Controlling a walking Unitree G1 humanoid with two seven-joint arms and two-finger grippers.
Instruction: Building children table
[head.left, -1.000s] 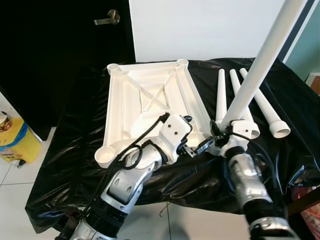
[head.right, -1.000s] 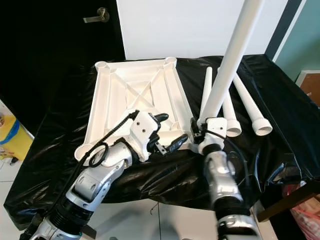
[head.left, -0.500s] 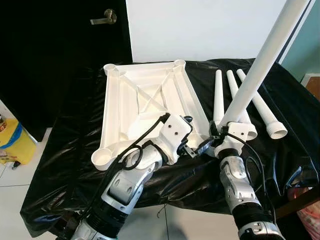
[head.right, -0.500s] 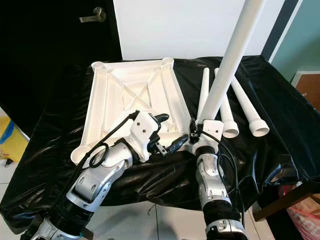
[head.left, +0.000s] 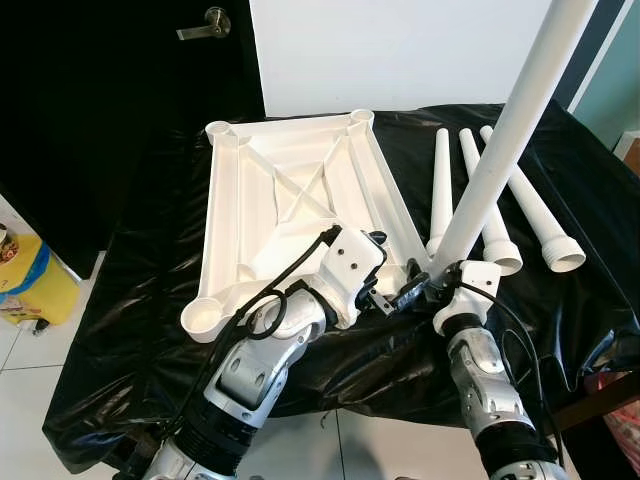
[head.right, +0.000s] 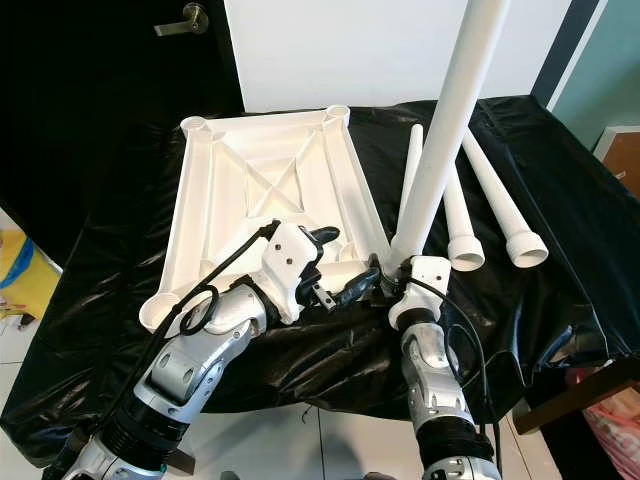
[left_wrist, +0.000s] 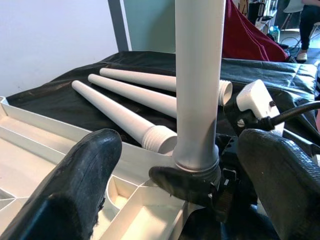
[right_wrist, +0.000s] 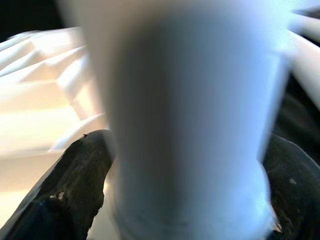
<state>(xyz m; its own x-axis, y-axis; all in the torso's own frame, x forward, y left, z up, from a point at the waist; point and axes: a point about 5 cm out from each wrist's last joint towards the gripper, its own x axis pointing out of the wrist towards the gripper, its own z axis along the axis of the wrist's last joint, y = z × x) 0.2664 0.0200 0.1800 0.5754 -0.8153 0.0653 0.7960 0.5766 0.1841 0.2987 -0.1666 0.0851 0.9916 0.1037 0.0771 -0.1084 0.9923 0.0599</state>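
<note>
The white tabletop (head.left: 290, 215) lies underside up on the black cloth (head.left: 150, 300); take it as your landmark. At its near corner on the robot's right, your right gripper (head.left: 432, 287) clasps the lower end of the upright table leg (head.left: 500, 140), one finger on each side of the tube, as the right wrist view shows. The leg leans slightly away from the tabletop at its top. Your left gripper (left_wrist: 172, 170) hovers just beside that same corner with its fingers (left_wrist: 85, 170) spread apart and nothing between them. Three spare legs (head.left: 490, 200) lie side by side on the cloth beyond the tabletop's right edge, threaded ends toward you.

The step in hand appears to be seating the leg in the corner socket (left_wrist: 131, 192); whether the thread has caught is hard to tell, since the dark finger hides the joint. Bring the leg square to the tabletop before you turn it, because a tilted start may cross the thread. Press the left gripper on the tabletop's rim to stop it turning.
</note>
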